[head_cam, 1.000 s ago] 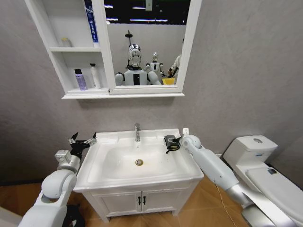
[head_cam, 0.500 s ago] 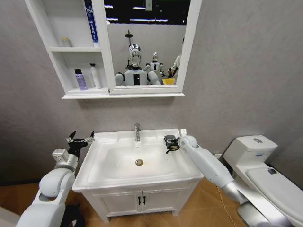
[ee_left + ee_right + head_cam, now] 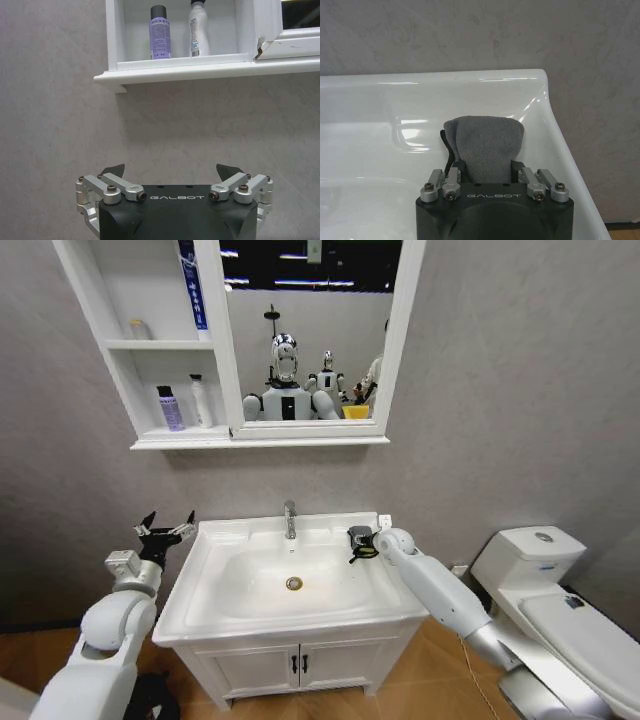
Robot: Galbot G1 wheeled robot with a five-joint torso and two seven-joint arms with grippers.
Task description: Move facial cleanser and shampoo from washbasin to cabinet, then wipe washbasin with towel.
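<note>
Setting: you face a white rectangular ceramic washbasin point(image 3: 215, 585) under a tall white three-compartment cabinet point(image 3: 130, 345).
Right gripper point(image 3: 359, 543): closing on the grey folded towel point(image 3: 487, 145), far-right basin rim.
Left gripper point(image 3: 165, 532): spread wide, left of the basin.

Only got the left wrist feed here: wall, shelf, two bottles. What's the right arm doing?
Observer: The right gripper is closing on the towel, over the washbasin's right rim.
Operator: Anything left on the basin to move?
Observer: No bottles on it; just the tap and the drain.
Operator: And where's my left gripper against the basin?
Observer: The left gripper is open, off the basin's left side, level with its back edge, near the wall and below the cabinet.
</note>
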